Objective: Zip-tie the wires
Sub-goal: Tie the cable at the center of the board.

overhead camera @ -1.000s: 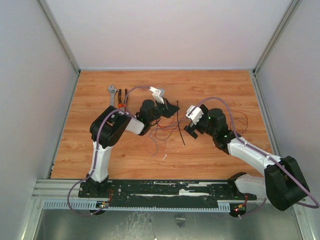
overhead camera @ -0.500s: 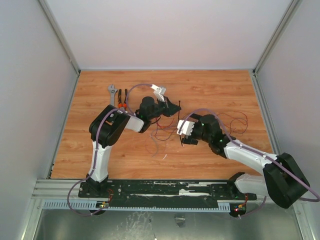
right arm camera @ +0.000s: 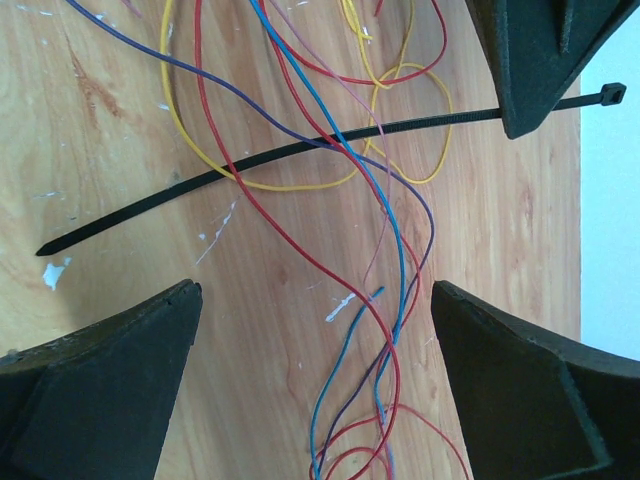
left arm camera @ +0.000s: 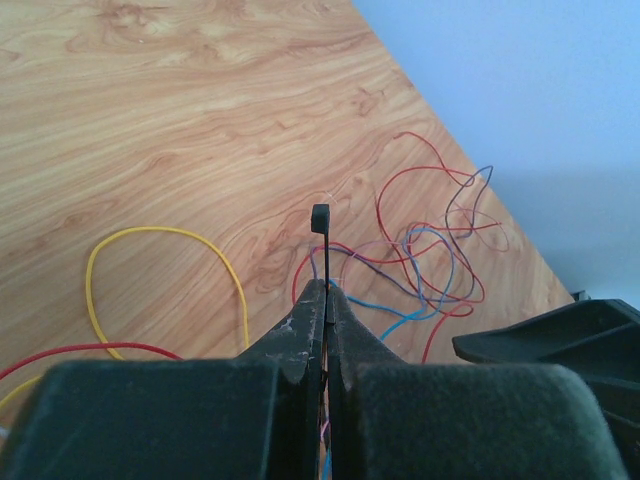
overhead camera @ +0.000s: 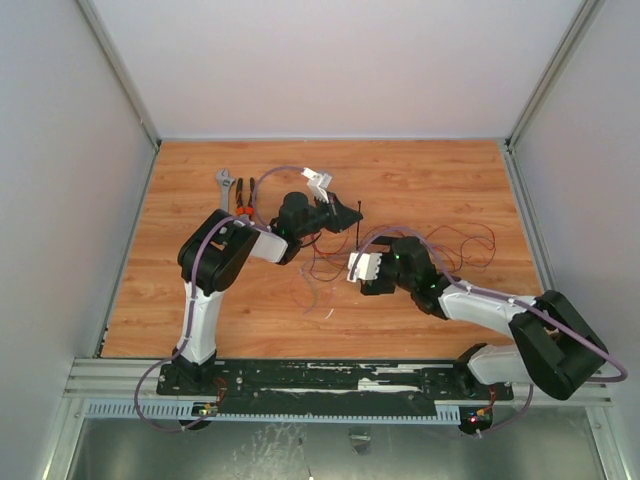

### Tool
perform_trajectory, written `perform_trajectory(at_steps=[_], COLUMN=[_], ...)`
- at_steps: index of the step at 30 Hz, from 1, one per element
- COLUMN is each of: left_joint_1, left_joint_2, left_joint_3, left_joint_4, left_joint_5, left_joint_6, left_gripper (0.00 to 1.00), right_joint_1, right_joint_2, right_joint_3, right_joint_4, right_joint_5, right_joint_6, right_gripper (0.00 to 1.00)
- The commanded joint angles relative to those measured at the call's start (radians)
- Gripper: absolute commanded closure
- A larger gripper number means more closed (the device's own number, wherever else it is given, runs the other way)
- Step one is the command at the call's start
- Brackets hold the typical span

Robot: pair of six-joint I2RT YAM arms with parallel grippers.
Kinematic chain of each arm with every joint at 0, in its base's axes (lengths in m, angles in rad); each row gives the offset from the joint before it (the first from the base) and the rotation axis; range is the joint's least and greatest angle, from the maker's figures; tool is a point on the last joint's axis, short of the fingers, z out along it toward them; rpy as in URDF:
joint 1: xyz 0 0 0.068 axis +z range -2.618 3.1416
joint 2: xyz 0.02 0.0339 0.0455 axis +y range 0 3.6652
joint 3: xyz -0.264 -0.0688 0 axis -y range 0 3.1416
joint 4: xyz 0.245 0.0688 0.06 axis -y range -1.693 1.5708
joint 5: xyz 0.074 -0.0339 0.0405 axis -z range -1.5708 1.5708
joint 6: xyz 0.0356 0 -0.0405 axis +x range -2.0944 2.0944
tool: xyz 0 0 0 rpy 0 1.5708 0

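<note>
My left gripper [overhead camera: 343, 213] is pinched fully closed on the zip tie [overhead camera: 358, 225], gripping it close to the head end. In the left wrist view the fingers [left arm camera: 300, 335] meet flat against the strip, and the short length with the small head [left arm camera: 320, 217] stands out past their tips. It is at the far edge of the wires [overhead camera: 318, 268].

In the right wrist view, the zip tie [right arm camera: 300, 150] runs as one long dark line from the left gripper [right arm camera: 530, 60] across the wires [right arm camera: 390, 230]. It crosses a yellow loop and red, blue and purple strands. Its pointed tail ends just beyond the wires, over bare wood. I cannot tell whether the tail rests on the table [overhead camera: 430, 170] or hangs just above it.

My right gripper [overhead camera: 372, 285] is spread wide and holds nothing. It hangs over the middle of the wires, and in its own camera the two fingers frame the strands, with the gripper centre [right arm camera: 315, 290] on the near side of the strip and apart from it.

More red strands trail to the right of the main tangle. A wrench [overhead camera: 226, 185] and pliers [overhead camera: 243, 200] lie side by side, well to the left of the wires.
</note>
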Motion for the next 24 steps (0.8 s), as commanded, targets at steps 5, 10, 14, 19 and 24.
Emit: perform_trajectory(at_steps=[5, 10, 14, 19, 24], left_joint_1=[0.007, 0.008, 0.008, 0.008, 0.008], left_joint_2=[0.004, 0.005, 0.006, 0.007, 0.008], left_joint_3=[0.027, 0.031, 0.031, 0.031, 0.035], left_joint_4=[0.018, 0.015, 0.015, 0.009, 0.006], left_joint_5=[0.021, 0.024, 0.026, 0.03, 0.033], left_joint_6=[-0.008, -0.011, -0.009, -0.012, -0.016], left_gripper=[1.0, 1.0, 1.0, 1.0, 1.0], right_joint_1=[0.007, 0.009, 0.02, 0.035, 0.043], right_joint_2=[0.084, 0.135, 0.174, 0.206, 0.207], right_joint_3=[-0.032, -0.042, -0.053, -0.056, -0.05], right_joint_4=[0.166, 0.251, 0.325, 0.345, 0.343], right_joint_5=[0.06, 0.073, 0.073, 0.06, 0.008], right_joint_6=[-0.101, -0.118, -0.131, -0.175, -0.168], right_gripper=[0.01, 0.01, 0.01, 0.01, 0.01])
